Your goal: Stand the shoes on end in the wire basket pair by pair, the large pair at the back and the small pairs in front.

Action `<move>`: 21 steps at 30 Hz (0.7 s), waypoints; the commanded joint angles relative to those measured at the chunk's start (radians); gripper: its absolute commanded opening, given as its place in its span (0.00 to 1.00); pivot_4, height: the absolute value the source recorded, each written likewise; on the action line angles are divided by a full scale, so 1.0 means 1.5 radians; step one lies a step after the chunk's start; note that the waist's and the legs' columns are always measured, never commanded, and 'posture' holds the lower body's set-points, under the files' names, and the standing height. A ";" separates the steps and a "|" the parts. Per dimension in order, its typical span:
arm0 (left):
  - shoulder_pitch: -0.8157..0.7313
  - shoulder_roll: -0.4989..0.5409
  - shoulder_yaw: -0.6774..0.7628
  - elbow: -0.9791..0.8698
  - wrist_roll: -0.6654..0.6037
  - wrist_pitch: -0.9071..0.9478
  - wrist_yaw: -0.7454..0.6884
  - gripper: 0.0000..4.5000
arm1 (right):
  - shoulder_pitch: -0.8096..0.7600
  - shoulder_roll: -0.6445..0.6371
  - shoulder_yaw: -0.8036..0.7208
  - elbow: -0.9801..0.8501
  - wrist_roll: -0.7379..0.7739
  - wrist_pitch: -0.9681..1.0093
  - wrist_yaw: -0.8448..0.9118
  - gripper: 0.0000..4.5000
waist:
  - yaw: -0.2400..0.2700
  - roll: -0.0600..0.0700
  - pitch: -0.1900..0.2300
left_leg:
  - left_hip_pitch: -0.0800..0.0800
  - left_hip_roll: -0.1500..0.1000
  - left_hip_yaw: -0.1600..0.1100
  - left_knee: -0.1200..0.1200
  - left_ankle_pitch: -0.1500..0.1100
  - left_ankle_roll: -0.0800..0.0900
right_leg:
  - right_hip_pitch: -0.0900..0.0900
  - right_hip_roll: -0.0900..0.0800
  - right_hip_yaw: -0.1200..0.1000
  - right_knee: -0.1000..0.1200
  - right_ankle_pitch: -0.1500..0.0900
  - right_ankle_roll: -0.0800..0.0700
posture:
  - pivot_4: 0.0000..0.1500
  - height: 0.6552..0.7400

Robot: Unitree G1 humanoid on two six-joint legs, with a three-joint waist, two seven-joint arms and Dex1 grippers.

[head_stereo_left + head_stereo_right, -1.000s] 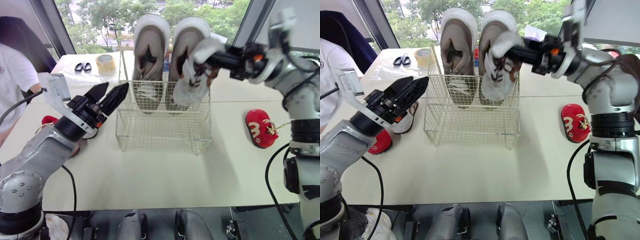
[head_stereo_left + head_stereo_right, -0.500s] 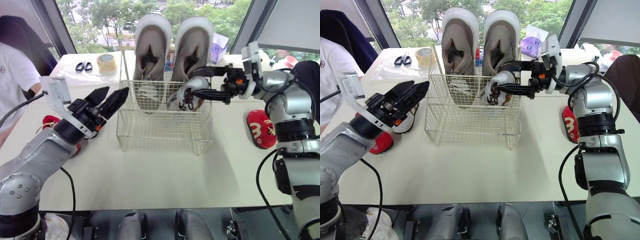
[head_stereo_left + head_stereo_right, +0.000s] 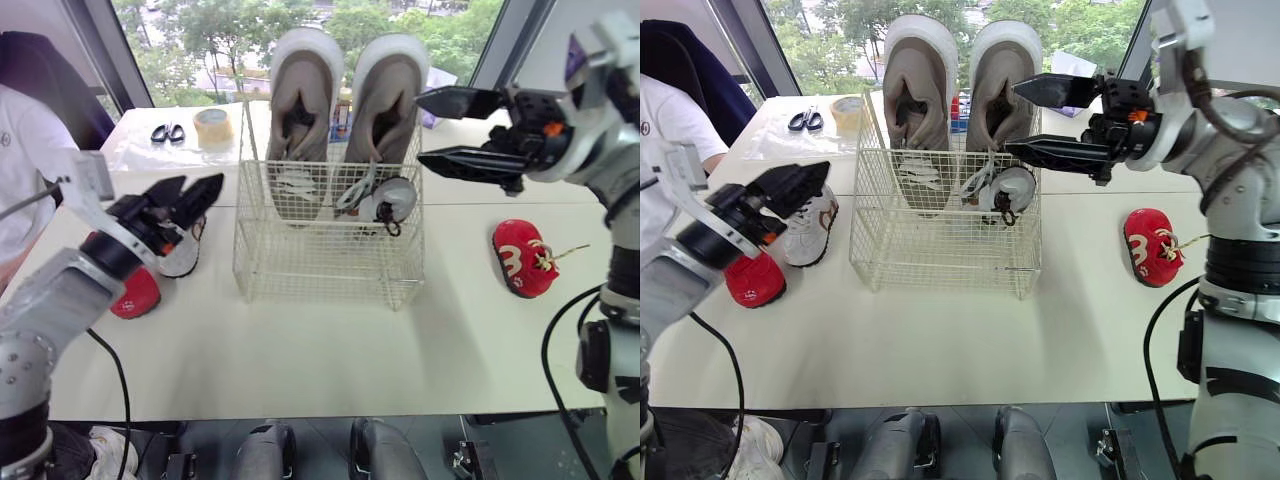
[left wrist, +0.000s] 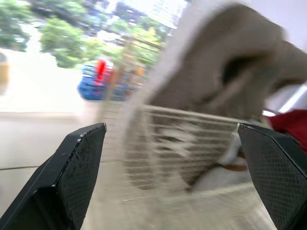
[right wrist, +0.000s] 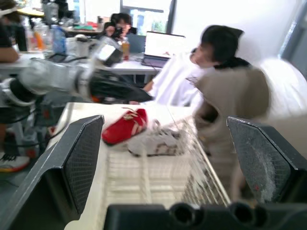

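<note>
The right fingers [image 3: 468,158] are spread wide and hold nothing. They hover level just above the right rim of the cream wire basket [image 3: 325,262], pointing in over it. The likely reason lies directly under them. A small white lace-up shoe [image 3: 386,200] sits inside the basket, leaning on the right shoe of the large grey-brown pair [image 3: 385,100]. Its laces hang loose. Whether it stands truly on end I cannot tell.

The large pair stands toe-down along the back wall of the basket. That keeps the front row free for the small pairs, as the task asks.

The left fingers [image 3: 198,193] are also parted and empty, held well above the table just left of the basket. Beneath them on the white table [image 3: 330,350] lie the white shoe's mate [image 3: 810,225] and a small red shoe [image 3: 752,280]. This arm looks well placed to take the mate next.

The other red shoe [image 3: 522,258] lies well to the right of the basket, within the right arm's reach.

The head views show the whole layout. Black scissors [image 3: 160,133] and a roll of tape [image 3: 211,125] lie behind the basket, and a person in a white shirt [image 3: 25,150] sits to its left. The right wrist view looks across the basket to the white and red shoes on its far side, and to people at desks beyond. The left wrist view gives a blurred close look at the wire and a grey shoe.
</note>
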 commanded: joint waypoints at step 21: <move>-0.639 0.073 -0.490 0.875 0.671 0.172 -0.459 1.00 | 0.159 -0.112 0.038 -0.303 0.120 0.122 0.013 0.98 | 0.001 -0.001 0.000 | 0.000 -0.001 0.003 0.000 0.001 -0.002 | -0.001 -0.001 -0.001 0.000 0.001 0.002 | 1.00 1.00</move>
